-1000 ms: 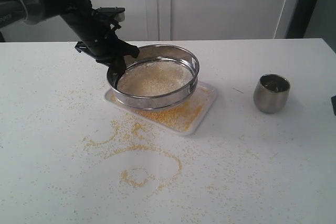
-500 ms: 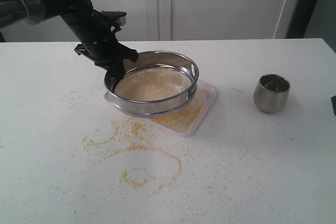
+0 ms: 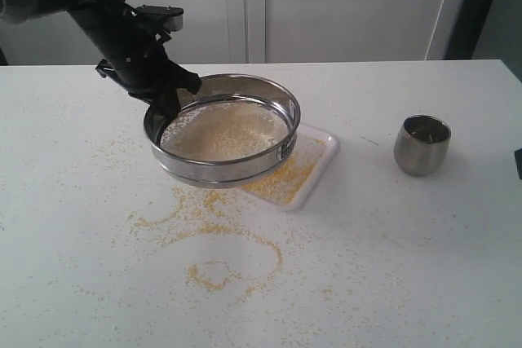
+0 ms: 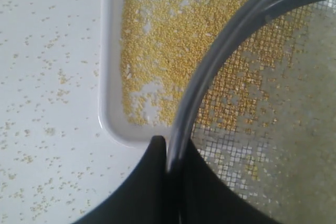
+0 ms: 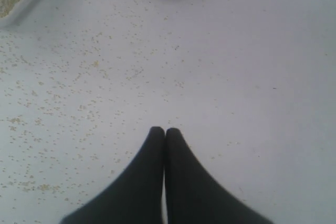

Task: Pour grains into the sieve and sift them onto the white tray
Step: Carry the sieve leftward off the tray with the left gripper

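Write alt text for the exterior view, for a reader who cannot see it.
The left gripper clamps the rim of a steel sieve full of pale grains, holding it partly over a white tray dusted with yellow meal. More grains lie scattered on the table, and a steel cup stands apart at the right.

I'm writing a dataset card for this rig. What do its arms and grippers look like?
The left arm is matte black, with a grey segment at its upper end. The left gripper and right gripper each have two smooth black fingers tapering to rounded tips. No markings show.
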### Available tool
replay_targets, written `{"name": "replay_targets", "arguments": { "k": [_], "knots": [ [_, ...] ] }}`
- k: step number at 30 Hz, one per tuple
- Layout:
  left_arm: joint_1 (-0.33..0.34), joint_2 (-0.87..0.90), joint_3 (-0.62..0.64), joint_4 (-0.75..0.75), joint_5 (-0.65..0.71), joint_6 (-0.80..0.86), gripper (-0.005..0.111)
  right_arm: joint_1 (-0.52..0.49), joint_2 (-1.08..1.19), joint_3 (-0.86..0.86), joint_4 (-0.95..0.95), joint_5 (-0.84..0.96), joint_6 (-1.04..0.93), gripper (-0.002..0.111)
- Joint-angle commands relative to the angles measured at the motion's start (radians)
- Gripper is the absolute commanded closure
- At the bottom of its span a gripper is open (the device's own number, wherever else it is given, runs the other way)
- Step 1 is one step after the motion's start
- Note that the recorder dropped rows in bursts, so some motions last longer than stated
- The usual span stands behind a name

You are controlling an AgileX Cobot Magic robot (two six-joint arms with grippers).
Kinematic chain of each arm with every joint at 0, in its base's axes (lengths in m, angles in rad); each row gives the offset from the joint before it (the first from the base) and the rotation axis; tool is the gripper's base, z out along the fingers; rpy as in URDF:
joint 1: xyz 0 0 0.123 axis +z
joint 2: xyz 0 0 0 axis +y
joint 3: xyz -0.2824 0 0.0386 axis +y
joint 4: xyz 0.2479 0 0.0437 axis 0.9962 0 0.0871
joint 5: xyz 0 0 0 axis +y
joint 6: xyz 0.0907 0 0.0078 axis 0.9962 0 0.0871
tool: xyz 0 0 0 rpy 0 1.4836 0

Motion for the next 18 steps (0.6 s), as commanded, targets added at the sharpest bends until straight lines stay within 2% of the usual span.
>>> {"name": "replay_targets", "arguments": {
  "k": [1, 11, 18],
  "knots": [
    [-0.001, -0.081, 0.09, -0.037, -0.07, 0.002, 0.107, -0.001, -0.004, 0.0, -0.001, -0.005, -0.005, 0.108],
    [-0.001, -0.186, 0.264, -0.035, -0.15, 0.024, 0.107, -0.001, -0.004, 0.0, -0.001, -0.005, -0.005, 0.108],
    [-0.001, -0.308, 0.47, -0.035, -0.314, 0.024, 0.107, -0.001, -0.004, 0.0, -0.001, -0.005, -0.005, 0.108]
  ]
}}
